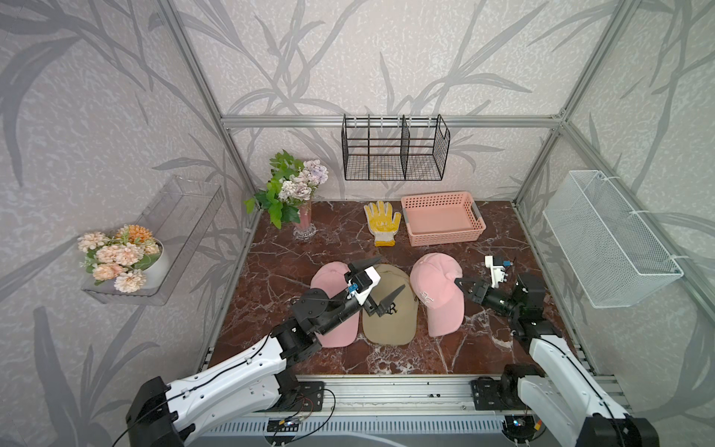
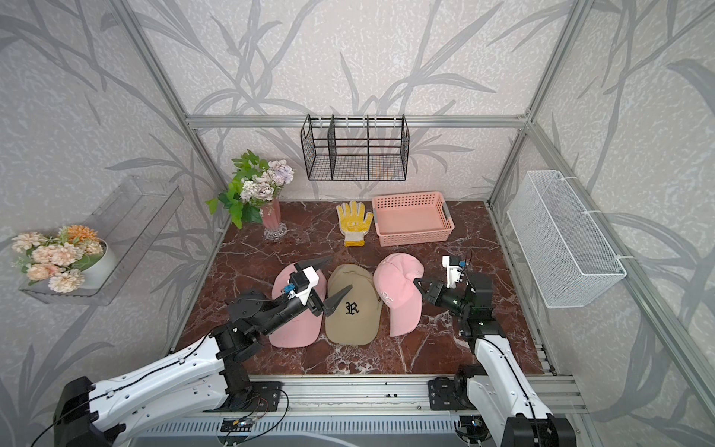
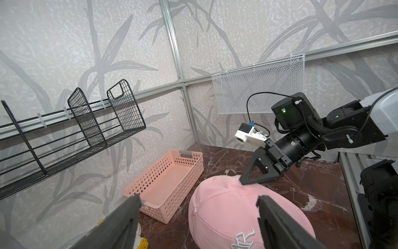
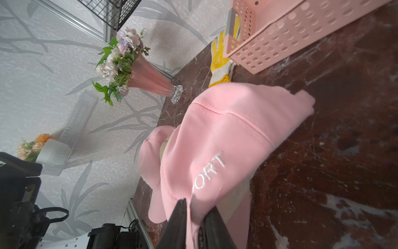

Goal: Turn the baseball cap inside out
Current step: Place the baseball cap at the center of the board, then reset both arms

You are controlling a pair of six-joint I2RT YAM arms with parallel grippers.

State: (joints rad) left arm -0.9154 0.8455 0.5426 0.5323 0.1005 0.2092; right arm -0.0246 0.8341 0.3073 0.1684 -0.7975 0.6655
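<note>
The pink cloth baseball cap (image 4: 226, 133) at the right claw (image 4: 198, 203) is soft, matt brushed fabric with raised white embroidered lettering and stitched seams, and the claw's own fingers (image 4: 178, 217) are matt black plastic. Beyond that claw, the dark red marble-look surface (image 4: 344, 129) is polished and glossy with white veins and fine scratches, the pink perforated basket (image 4: 280, 32) is smooth semi-matt plastic, and the yellow-and-white work glove (image 4: 219, 71) is coarse knit. Beneath the left claw (image 1: 392, 272), the beige cloth cap (image 1: 390, 325) is matt twill with black embroidery.
</note>
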